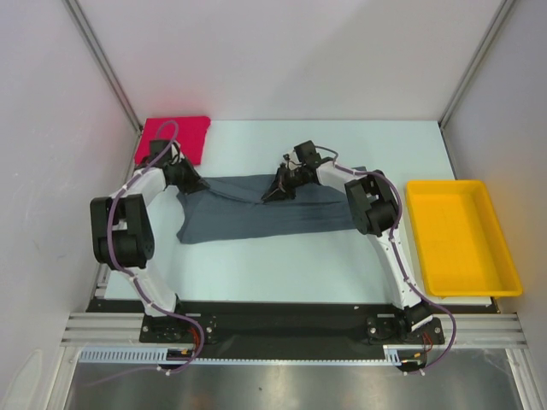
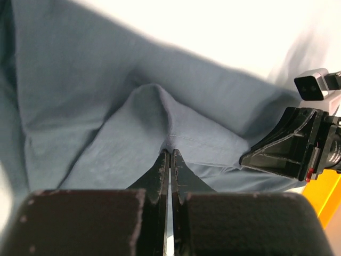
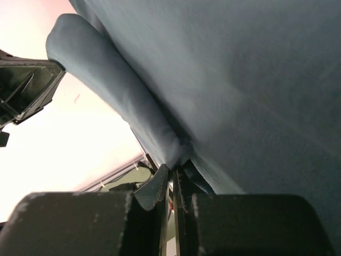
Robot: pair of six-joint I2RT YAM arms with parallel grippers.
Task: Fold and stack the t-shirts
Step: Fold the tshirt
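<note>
The slate-grey t-shirt [image 1: 265, 215] lies spread across the middle of the table, a fold in front of its far edge lifted between my grippers. My left gripper [image 1: 197, 185] is shut on the shirt's far left corner; in the left wrist view the grey cloth [image 2: 106, 106] tents up to the closed tips [image 2: 169, 156]. My right gripper [image 1: 273, 192] is shut on the middle of the shirt, with a roll of grey cloth [image 3: 122, 101] pinched at its tips [image 3: 173, 172]. The pinkish-red t-shirt [image 1: 177, 137] lies folded at the back left corner, just behind the left gripper.
A yellow tray [image 1: 461, 235] stands at the right side of the table, beside the right arm. White walls close in the back and both sides. Each wrist view shows the other gripper close by, the right gripper [image 2: 290, 146] and the left gripper [image 3: 21, 90].
</note>
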